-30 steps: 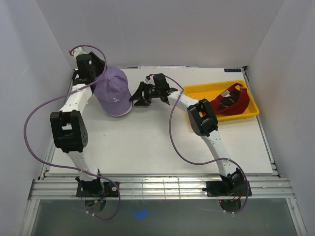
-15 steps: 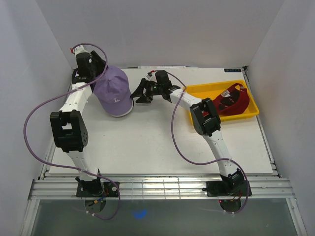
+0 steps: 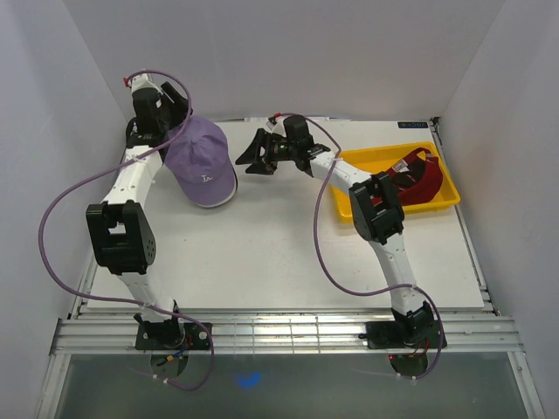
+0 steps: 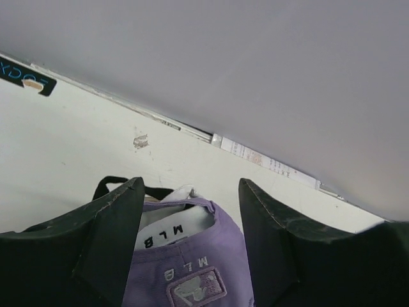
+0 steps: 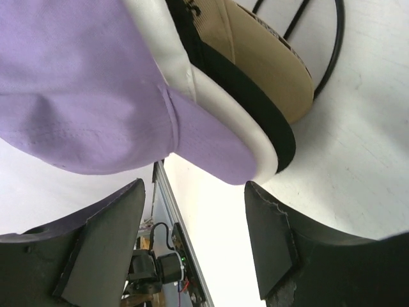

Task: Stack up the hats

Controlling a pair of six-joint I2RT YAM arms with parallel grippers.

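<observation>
The purple cap (image 3: 203,161) sits at ten o'clock on the tabletop (image 3: 262,253), hiding the stack beneath. Only brim edges of the white cap (image 5: 192,80), black cap (image 5: 249,96) and tan cap (image 5: 268,57) show. The left tool (image 4: 190,192) straddles its back, spread wide. The right tool (image 5: 195,185) gapes empty beside the brim. The red cap (image 3: 410,179) lies at two o'clock.

A: Caps?
B: All matt cloth. Purple cap (image 3: 203,161) has stitched seams and an embroidered logo. White brim (image 5: 192,83), black brim (image 5: 249,96), tan brim (image 5: 268,64), red cap (image 3: 412,175): same.
A: Rest?
B: Tray (image 3: 371,162) glossy yellow plastic. Table (image 3: 262,253) smooth matt white. Left hand (image 4: 192,217) fingers (image 4: 108,236) matt black plastic, rough edges.
</observation>
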